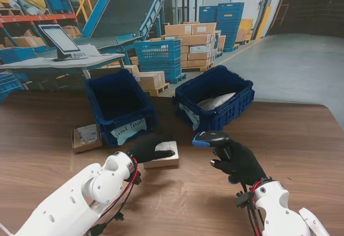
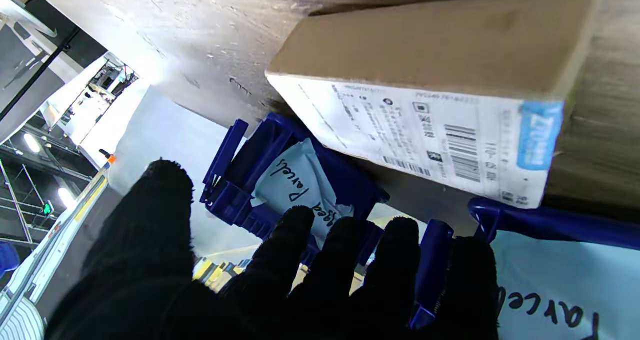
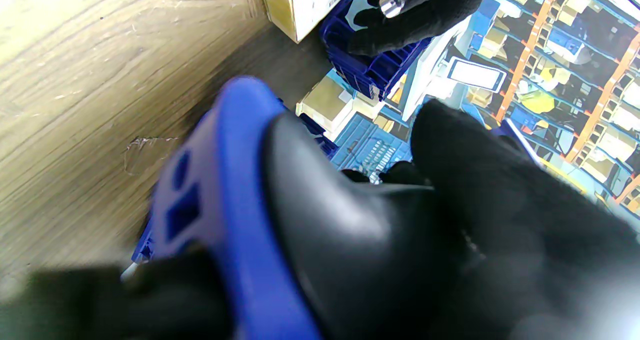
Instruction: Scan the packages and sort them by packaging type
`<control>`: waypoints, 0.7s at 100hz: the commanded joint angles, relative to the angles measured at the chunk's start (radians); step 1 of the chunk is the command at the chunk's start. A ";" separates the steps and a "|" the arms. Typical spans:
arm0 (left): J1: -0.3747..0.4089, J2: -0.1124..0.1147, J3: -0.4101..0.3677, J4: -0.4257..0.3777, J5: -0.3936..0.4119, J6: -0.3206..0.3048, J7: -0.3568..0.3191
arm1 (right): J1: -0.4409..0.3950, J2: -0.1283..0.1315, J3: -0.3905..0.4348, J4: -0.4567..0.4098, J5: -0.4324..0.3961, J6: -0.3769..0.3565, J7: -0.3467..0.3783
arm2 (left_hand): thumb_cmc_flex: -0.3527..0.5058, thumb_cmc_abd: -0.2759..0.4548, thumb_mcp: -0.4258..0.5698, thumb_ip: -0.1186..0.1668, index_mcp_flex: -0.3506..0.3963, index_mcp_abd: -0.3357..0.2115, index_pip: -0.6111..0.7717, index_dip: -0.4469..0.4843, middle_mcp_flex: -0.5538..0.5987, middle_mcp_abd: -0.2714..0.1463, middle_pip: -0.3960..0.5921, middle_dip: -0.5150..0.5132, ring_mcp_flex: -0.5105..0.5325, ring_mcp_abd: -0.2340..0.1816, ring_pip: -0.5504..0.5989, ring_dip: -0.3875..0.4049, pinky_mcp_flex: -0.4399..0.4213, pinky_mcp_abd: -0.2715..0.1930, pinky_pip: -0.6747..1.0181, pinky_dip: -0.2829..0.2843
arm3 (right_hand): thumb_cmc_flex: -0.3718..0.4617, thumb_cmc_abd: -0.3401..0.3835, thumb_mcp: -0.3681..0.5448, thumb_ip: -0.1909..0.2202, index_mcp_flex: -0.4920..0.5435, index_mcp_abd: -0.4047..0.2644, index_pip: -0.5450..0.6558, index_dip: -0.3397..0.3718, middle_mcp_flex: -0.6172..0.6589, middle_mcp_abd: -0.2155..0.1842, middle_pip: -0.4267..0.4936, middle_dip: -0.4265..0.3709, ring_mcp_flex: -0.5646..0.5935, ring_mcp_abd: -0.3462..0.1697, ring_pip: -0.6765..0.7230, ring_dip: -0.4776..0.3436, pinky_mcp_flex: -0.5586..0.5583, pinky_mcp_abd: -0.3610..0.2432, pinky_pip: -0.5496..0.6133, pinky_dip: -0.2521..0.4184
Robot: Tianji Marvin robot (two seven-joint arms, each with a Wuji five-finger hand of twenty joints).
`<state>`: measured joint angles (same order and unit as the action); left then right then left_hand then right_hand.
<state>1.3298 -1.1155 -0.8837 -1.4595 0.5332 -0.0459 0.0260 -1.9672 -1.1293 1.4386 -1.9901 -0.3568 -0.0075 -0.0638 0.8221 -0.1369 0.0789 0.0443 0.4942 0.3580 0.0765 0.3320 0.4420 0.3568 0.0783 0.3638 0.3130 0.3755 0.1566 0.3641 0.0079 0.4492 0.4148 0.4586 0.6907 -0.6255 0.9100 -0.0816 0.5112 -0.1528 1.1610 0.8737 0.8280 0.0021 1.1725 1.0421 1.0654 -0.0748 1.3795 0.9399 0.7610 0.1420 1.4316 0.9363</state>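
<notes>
A: The box (image 1: 163,154) lies flat on the desk (image 1: 301,139), just in front of the left bin (image 1: 121,107), label turned up. Why there?

B: So the scanner (image 1: 210,138) can read it. The right robot hand (image 1: 236,161) is wrapped tight around the scanner's handle, nose aimed toward the box.

A: And the left robot hand (image 1: 148,148)?

B: Over the box's near-left edge, fingers spread, gripping nothing I can see; probably steadying it or about to lift it.

A: Then which bin?

B: Likely the left one. The right bin (image 1: 215,99) already holds a soft bag (image 1: 216,101).
</notes>
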 commanded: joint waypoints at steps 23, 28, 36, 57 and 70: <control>-0.031 -0.009 0.018 0.033 0.061 0.030 -0.027 | -0.004 -0.008 -0.005 -0.011 0.000 -0.002 0.011 | -0.031 -0.038 -0.009 0.015 -0.087 0.017 -0.031 -0.011 -0.117 0.002 -0.032 0.000 -0.068 0.030 -0.033 -0.002 -0.031 0.023 -0.004 0.001 | 0.082 0.019 0.040 0.000 0.010 -0.057 -0.001 0.010 0.019 0.031 0.009 0.022 0.066 -0.069 0.065 0.042 0.002 -0.003 0.020 0.015; -0.037 -0.006 0.023 0.043 0.084 0.033 -0.024 | -0.004 -0.008 -0.005 -0.010 0.001 -0.002 0.013 | -0.057 -0.044 -0.001 0.011 -0.128 0.027 -0.041 -0.017 -0.170 -0.001 -0.034 -0.010 -0.091 0.029 -0.047 -0.014 -0.037 0.021 -0.028 -0.007 | 0.082 0.019 0.040 0.000 0.010 -0.057 -0.001 0.010 0.019 0.032 0.009 0.022 0.066 -0.069 0.065 0.042 0.003 -0.002 0.021 0.015; -0.050 -0.002 0.031 0.059 0.121 0.032 -0.020 | -0.003 -0.008 -0.006 -0.010 0.002 -0.003 0.014 | -0.091 -0.064 0.011 0.003 -0.185 0.041 -0.058 -0.030 -0.232 -0.002 -0.042 -0.025 -0.128 0.024 -0.067 -0.032 -0.046 0.017 -0.066 -0.015 | 0.083 0.018 0.040 0.000 0.010 -0.057 -0.001 0.010 0.018 0.032 0.009 0.023 0.066 -0.068 0.065 0.042 0.004 -0.002 0.021 0.015; -0.083 0.023 0.053 0.072 0.189 0.031 -0.090 | 0.001 -0.007 -0.007 -0.008 0.004 -0.004 0.018 | -0.154 -0.084 0.035 -0.024 -0.241 0.070 -0.077 -0.051 -0.291 -0.001 -0.057 -0.047 -0.179 0.014 -0.091 -0.061 -0.064 0.013 -0.136 -0.023 | 0.082 0.019 0.039 0.000 0.010 -0.056 -0.001 0.010 0.019 0.032 0.009 0.023 0.066 -0.068 0.065 0.042 0.004 -0.002 0.020 0.014; -0.088 0.030 0.061 0.076 0.199 0.046 -0.119 | 0.000 -0.006 -0.006 -0.007 0.006 -0.005 0.022 | -0.169 -0.082 0.029 -0.036 -0.261 0.091 -0.084 -0.059 -0.308 0.008 -0.064 -0.056 -0.196 0.016 -0.098 -0.069 -0.071 0.015 -0.154 -0.025 | 0.083 0.019 0.039 0.000 0.010 -0.056 -0.001 0.010 0.019 0.032 0.009 0.023 0.065 -0.068 0.065 0.042 0.005 -0.002 0.020 0.014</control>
<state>1.2435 -1.0893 -0.8297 -1.3843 0.7310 -0.0111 -0.0834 -1.9632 -1.1294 1.4338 -1.9892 -0.3521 -0.0082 -0.0584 0.6822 -0.2194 0.1008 0.0379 0.2792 0.4058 0.0190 0.2943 0.1876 0.3490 0.0359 0.3245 0.1656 0.3783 0.0840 0.3112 -0.0451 0.4495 0.2993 0.4401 0.6909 -0.6255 0.9096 -0.0815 0.5112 -0.1528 1.1610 0.8737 0.8280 0.0021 1.1725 1.0421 1.0654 -0.0747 1.3795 0.9399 0.7611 0.1420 1.4316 0.9363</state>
